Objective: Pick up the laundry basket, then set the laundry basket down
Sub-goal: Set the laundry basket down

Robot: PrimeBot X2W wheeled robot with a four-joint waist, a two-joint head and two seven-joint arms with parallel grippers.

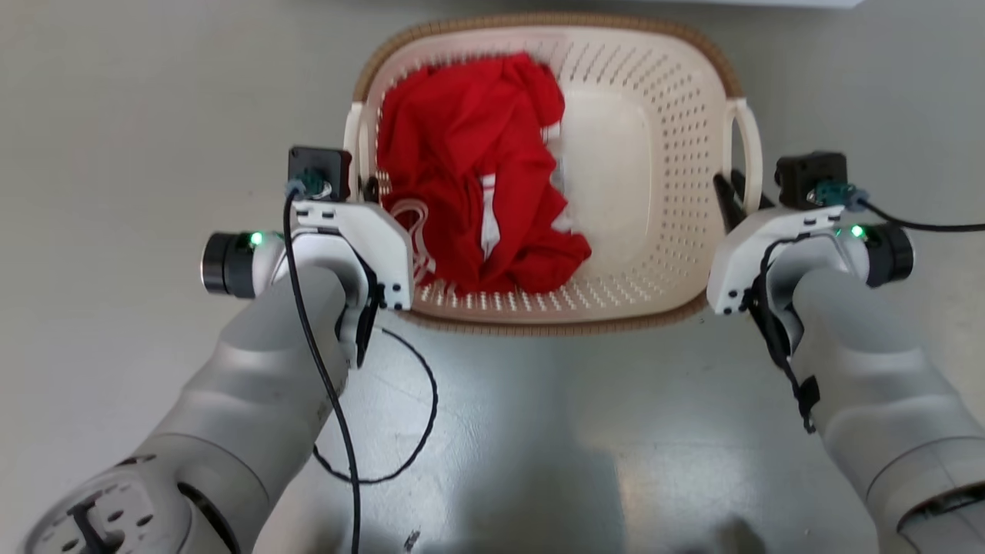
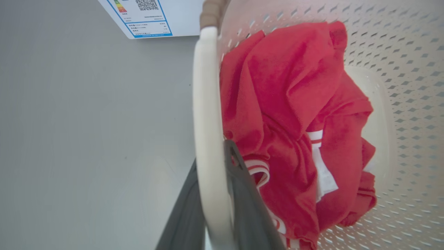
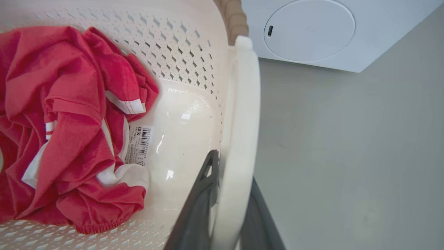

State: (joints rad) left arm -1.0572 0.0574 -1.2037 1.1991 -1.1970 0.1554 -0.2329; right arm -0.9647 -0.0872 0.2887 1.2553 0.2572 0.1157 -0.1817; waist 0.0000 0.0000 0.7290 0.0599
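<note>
The laundry basket (image 1: 654, 138) is cream-white and perforated, with a brown woven-look rim, and sits at the top centre of the head view. A crumpled red garment with white stripes (image 1: 477, 169) fills its left half. My left gripper (image 1: 368, 191) is shut on the basket's left loop handle (image 2: 207, 114), one dark finger (image 2: 242, 194) inside the loop and one outside. On the other side, my right gripper (image 1: 731, 196) is shut on the right loop handle (image 3: 242, 114), with the handle between its fingers (image 3: 203, 194). A barcode sticker (image 3: 138, 144) lies on the basket's bottom.
A white washing machine with a round door (image 3: 308, 31) stands just beyond the basket; its energy label (image 2: 147, 17) appears in the left wrist view. Grey floor (image 1: 115, 115) surrounds the basket. A black cable (image 1: 419, 431) hangs in a loop from my left arm.
</note>
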